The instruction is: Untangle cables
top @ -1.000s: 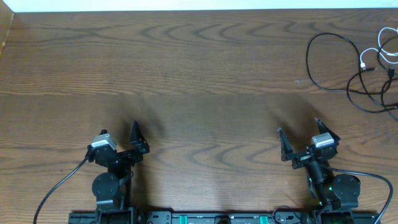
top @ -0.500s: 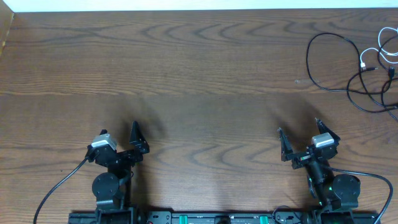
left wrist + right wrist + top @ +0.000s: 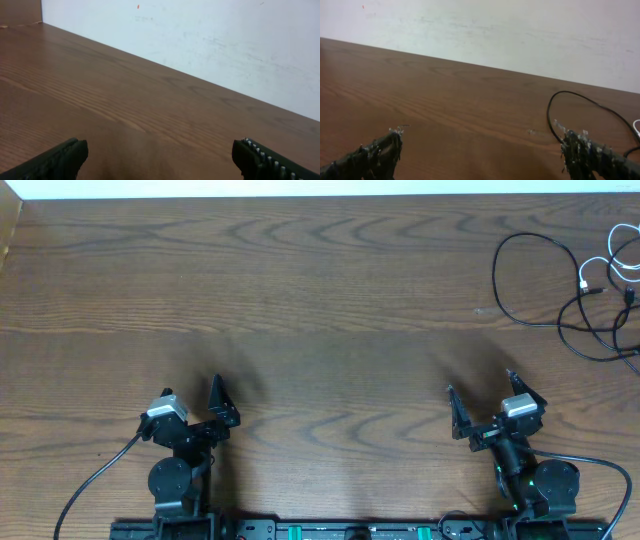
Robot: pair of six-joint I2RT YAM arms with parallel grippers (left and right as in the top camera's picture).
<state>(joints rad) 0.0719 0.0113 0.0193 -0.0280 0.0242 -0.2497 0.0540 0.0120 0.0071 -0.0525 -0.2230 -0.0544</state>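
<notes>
Cables (image 3: 560,285): black loops and one white cord are lying at the far right corner of the surface (image 3: 320,300), well beyond the right tool (image 3: 480,386). Left tool (image 3: 190,390) and right tool are both gaping apart, gripping nothing.

Open table (image 3: 320,300), cables (image 3: 583,278) far right

Even light, faint soft shadows on the table (image 3: 320,300), overhead sharp, wrist views soft, jaws blurred

Left pincer (image 3: 190,386), right pincer (image 3: 479,381): both open.
</notes>
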